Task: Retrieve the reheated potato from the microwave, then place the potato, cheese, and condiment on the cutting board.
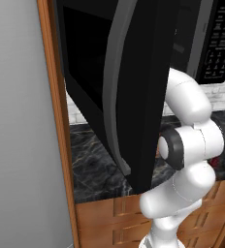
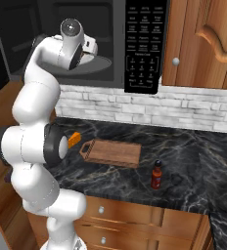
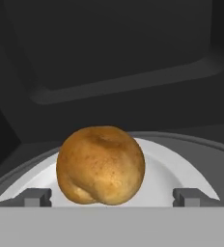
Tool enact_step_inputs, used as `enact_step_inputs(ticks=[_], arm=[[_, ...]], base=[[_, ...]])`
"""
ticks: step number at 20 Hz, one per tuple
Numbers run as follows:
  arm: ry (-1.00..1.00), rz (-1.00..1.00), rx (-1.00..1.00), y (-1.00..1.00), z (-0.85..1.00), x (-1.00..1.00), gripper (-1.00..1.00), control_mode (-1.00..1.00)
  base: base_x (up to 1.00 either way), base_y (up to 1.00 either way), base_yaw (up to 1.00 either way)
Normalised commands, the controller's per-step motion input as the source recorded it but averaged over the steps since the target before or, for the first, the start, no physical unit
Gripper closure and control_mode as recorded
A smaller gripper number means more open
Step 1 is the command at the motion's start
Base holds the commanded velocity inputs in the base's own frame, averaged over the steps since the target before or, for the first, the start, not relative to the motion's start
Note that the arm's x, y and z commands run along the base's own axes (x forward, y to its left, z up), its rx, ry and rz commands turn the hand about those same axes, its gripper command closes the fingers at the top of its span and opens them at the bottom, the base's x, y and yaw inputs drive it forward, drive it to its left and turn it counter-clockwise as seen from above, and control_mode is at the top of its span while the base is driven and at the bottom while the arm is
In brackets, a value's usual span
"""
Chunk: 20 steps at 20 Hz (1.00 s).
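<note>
Microwave [image 2: 142, 46] door [image 1: 134, 92] swung wide open; arm reaches into the cavity from the front. Pincer [image 3: 112, 197] is spread wide, clamped on nothing: the two finger tips [image 3: 35, 197] stand well apart, one on either side of the potato [image 3: 100, 165]. Potato sits just ahead of the pincer, between the tips and slightly toward the left one; whether either tip touches it cannot be told. Potato is round, tan-brown, speckled, resting on a white plate [image 3: 172, 169], which lies on the grey turntable [image 2: 93, 63] directly under the pincer. Dark cavity walls rise beyond the potato. In the right base view the wrist is inside the microwave opening, above the turntable; the finger tips themselves are hidden there. Keypad [image 2: 144, 49] with white buttons is to the right of the pincer. Well below the pincer, on the black marble counter [image 2: 203, 161]: board [image 2: 110, 152] lies flat, handle with hole pointing left; cheese [image 2: 74, 139] lies just left of the board handle, apart from it, partly behind the arm; red bottle [image 2: 157, 175] stands upright, off the board, near its right front corner.
</note>
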Motion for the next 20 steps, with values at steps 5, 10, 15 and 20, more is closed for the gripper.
enact_step_inputs(ticks=[5,10,15,20], arm=[[0.02,0.00,0.01,0.00,0.00,0.14,-1.00,-1.00],[0.01,0.00,0.01,0.04,0.00,0.05,-1.00,-1.00],[0.00,0.00,0.00,0.09,0.00,0.02,-1.00,-1.00],[0.01,0.00,0.00,0.11,-0.07,0.03,-1.00,-1.00]], base=[[0.00,0.00,0.00],[0.00,0.00,0.00],[0.00,0.00,0.00],[0.00,0.00,0.00]])
